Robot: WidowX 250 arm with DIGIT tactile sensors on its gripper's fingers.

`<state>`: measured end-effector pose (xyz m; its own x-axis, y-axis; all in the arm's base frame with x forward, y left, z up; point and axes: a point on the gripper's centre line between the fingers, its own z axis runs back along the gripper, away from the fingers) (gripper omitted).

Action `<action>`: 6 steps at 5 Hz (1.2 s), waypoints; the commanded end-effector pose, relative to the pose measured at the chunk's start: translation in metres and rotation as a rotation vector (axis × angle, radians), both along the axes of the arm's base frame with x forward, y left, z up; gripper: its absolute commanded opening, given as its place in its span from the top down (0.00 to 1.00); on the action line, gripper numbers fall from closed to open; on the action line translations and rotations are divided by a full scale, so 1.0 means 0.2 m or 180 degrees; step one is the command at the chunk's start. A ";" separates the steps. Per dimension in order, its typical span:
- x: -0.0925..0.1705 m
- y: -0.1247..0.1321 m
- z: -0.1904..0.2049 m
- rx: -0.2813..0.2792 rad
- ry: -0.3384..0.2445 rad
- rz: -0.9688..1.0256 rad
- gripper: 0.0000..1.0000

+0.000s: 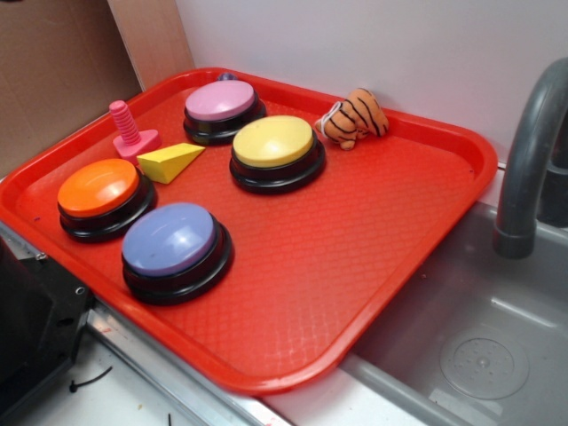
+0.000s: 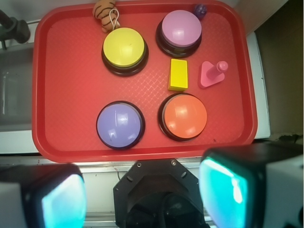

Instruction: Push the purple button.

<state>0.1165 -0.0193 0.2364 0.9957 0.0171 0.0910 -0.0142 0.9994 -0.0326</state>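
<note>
A red tray (image 1: 426, 231) with a raised rim and a diamond-textured floor rests across a grey counter, one edge overhanging a grey sink basin (image 1: 479, 346) with a dark grey faucet (image 1: 532, 169) beside it. A pale wall stands behind the tray, with brown panelling at the far corner. The purple button (image 2: 120, 125) sits near the tray's front edge, just beside the orange button (image 2: 183, 116) and apart from it. Farther back stand the yellow button (image 2: 124, 50) and the pink button (image 2: 179, 32). Between the rows lie a yellow wedge block (image 2: 178, 74) and a pink peg on a base (image 2: 212, 74). A striped toy tiger (image 1: 355, 117) lies at the back rim, and a small purple object (image 2: 200, 9), too small to identify, sits just behind the pink button. The end of the tray toward the sink is bare. In the wrist view the gripper (image 2: 142, 197) hangs above the counter short of the tray, its two fingers (image 2: 223, 190) wide apart and holding nothing.
</note>
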 end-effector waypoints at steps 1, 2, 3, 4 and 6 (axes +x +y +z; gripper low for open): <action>0.00 0.00 0.00 0.0000 0.0000 0.0000 0.00; 0.05 0.01 -0.25 0.0106 -0.0385 -0.0398 0.00; 0.11 -0.09 -0.47 0.0118 -0.0319 -0.1072 0.00; 0.12 -0.10 -0.65 -0.0015 -0.0242 -0.1330 0.00; 0.16 -0.12 -0.87 0.0133 0.0124 -0.1533 0.00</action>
